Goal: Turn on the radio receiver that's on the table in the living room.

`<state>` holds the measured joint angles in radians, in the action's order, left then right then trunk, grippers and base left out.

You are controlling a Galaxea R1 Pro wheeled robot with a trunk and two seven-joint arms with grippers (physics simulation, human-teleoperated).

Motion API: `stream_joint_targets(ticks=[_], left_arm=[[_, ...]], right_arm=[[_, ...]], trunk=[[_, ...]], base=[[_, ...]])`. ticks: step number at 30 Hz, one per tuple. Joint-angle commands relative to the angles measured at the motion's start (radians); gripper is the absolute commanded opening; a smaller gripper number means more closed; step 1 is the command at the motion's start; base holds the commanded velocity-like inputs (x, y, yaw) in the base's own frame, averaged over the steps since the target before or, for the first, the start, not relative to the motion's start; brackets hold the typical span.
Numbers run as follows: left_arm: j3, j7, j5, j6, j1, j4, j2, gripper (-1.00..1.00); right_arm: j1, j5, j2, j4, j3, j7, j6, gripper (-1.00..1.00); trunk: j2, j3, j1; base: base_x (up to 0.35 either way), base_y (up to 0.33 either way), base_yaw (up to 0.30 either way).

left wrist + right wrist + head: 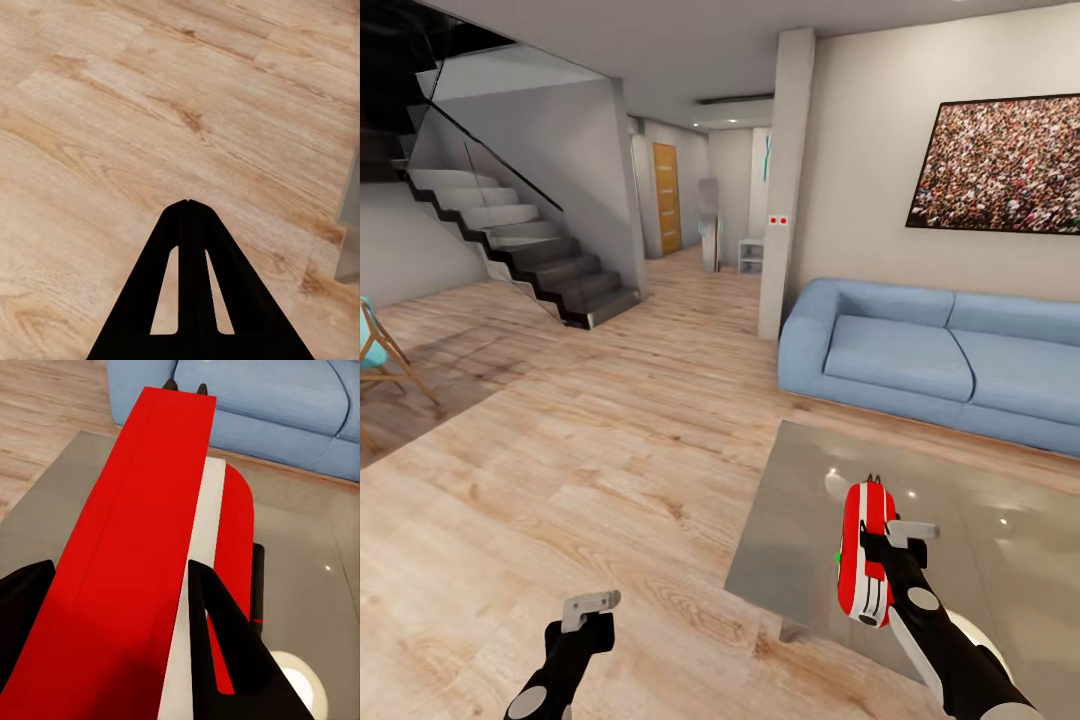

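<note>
Nearest to us, our left gripper (592, 612) hangs low over the wood floor (560, 470), off the table's left edge. In the left wrist view its fingers (189, 247) meet at a point with bare planks beneath them, so it is closed on nothing.

Our right gripper (880, 555) is clamped on the radio (865, 550), lifted above the table (800, 500). The radio stands on edge, its long axis running away from us: red body, white stripes along it, two small dark prongs at the far end. A small green spot shows at its left side. In the right wrist view the radio (142, 547) fills the gap between the two dark fingers (217, 645), one on each side of the red body, a white stripe beside the nearer finger. We cannot make out the dial from these angles.

The table's grey top is glossy, with pale round reflections near the radio.

Beyond the table, a blue sofa (940, 355) sits against the wall, under a large framed picture (1000, 165) of a crowd. Left of the sofa a white pillar (785, 180) rises. Further back, a hallway ends at a wooden door (667, 197). On the far left, stairs (520, 245) climb behind a glass panel, and a folding chair (380, 350) shows at the edge.
</note>
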<state>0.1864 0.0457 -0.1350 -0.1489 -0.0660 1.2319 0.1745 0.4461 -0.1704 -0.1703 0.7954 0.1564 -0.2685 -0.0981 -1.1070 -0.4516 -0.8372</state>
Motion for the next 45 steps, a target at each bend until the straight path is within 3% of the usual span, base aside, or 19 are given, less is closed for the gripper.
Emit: stream_joint_targets(ticks=[1, 45], left_arm=[[0.0, 0.0, 0.0, -0.001, 0.0, 0.0, 0.0, -1.0], [-0.003, 0.002, 0.002, 0.0, 0.0, 0.001, 0.0, -1.0]], right_arm=[[0.0, 0.003, 0.0, 0.001, 0.0, 0.0, 0.0, -1.0], [0.0, 0.002, 0.007, -0.007, 0.0, 0.002, 0.001, -1.0]], trunk=[[0.0, 0.0, 0.0], [0.0, -0.002, 0.0]], base=[[0.173, 0.0, 0.0], [0.025, 0.0, 0.0]])
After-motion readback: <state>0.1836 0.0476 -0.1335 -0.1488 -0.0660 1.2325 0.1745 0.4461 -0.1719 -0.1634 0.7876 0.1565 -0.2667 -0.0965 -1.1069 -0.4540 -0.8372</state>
